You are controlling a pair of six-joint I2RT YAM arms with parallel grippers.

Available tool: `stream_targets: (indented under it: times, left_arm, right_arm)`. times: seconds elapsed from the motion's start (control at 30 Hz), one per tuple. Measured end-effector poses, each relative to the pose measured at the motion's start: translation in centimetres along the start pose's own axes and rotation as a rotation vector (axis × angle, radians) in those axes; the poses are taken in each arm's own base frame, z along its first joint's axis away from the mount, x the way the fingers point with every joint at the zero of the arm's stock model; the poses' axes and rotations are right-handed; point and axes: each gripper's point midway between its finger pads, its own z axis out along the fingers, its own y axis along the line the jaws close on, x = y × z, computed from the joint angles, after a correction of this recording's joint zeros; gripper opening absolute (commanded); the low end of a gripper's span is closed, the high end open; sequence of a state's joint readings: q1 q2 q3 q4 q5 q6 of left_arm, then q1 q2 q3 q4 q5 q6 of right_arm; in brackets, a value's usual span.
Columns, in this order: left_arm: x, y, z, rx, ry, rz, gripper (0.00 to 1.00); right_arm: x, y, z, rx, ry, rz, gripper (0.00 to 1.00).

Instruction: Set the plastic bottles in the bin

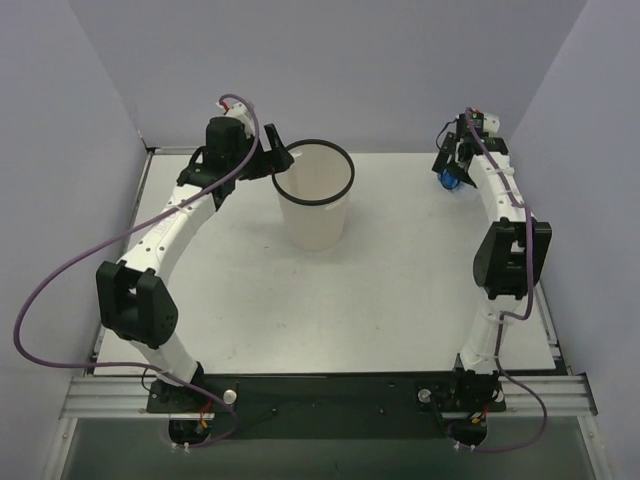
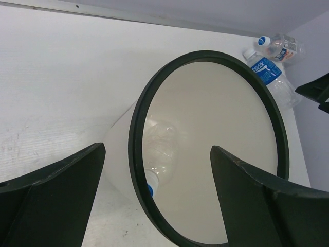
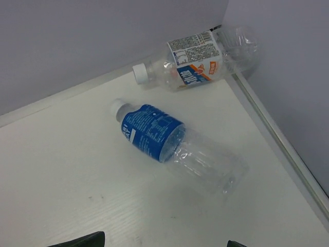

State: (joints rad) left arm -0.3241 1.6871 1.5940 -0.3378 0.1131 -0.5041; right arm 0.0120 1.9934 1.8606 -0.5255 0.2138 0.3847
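Observation:
The bin [image 1: 314, 200] is white with a black rim and stands at the table's far middle. My left gripper [image 1: 277, 160] is open and empty, level with the bin's left rim. In the left wrist view [image 2: 157, 206] its jaws frame the bin's mouth [image 2: 134, 149]. A plain clear bottle [image 2: 163, 149] lies inside the bin. The blue-labelled bottle [image 3: 154, 133] and the orange-and-white labelled bottle [image 3: 198, 62] lie on the table in the far right corner. My right gripper [image 3: 159, 244] is open and empty, above and short of the blue-labelled bottle [image 1: 450, 180].
Grey walls close the table at the back and both sides. A raised strip [image 3: 277, 139] runs along the right edge next to the bottles. Both bottles also show in the left wrist view, the blue-labelled bottle [image 2: 267, 72] nearer than the orange one [image 2: 282, 46].

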Motion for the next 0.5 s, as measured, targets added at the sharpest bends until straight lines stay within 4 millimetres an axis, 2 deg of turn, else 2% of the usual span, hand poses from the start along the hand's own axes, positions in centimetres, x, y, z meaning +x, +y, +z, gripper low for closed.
stream_targets:
  times: [0.13,0.3,0.5]
  left_arm:
    - [-0.4,-0.2,-0.5,0.012,-0.006,-0.006,0.95]
    - [-1.6,-0.9,-2.3,0.032,-0.042,-0.009,0.95]
    - [-2.6,-1.5,-3.7,0.047,-0.072,-0.003,0.95]
  right_arm:
    - [-1.2,-0.8,4.0,0.035,0.004,-0.096,0.90]
    - [-3.6,-1.2,6.9,0.053,-0.035,-0.205,0.90]
    - [-3.5,-2.3,9.8,0.018,-0.007,-0.220,0.90]
